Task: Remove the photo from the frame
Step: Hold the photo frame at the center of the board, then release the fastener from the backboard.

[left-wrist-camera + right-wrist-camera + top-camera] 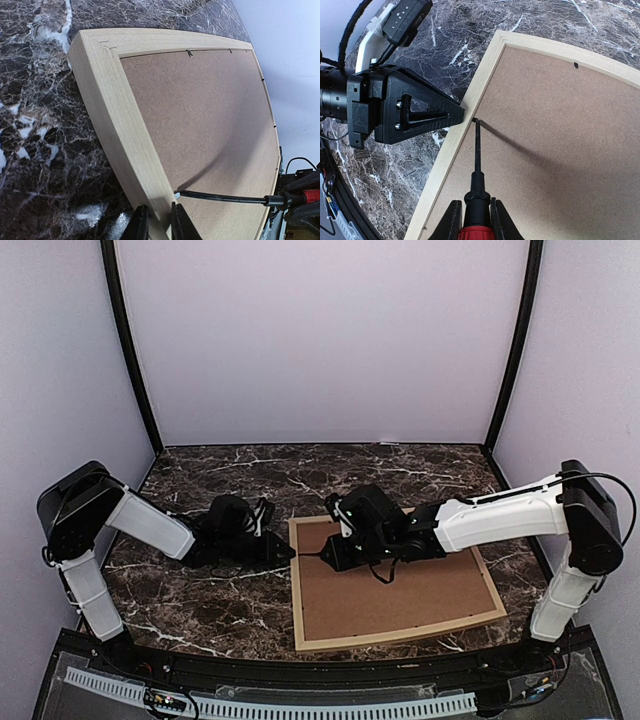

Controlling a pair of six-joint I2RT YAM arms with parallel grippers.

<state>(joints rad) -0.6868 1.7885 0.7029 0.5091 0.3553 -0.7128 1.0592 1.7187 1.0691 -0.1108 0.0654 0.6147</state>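
Frame [122, 125] lying face-down on marble table [200, 600], backing board [560, 150] facing up, L gripper [160, 222] pinching frame's left rail, R gripper [476, 220] clamping red-handled screwdriver [477, 160], tip sitting at rail's inner edge, photo not showing

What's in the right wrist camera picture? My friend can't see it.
The right arm's fingers hold a red-handled screwdriver, its tip at the inner edge of the wooden frame, beside the brown backing board. The left arm's black fingers grip that frame side.

Left arm [150, 523] and screwdriver [477, 165] crowd the frame's [125, 125] left rail; its near rail lies open.
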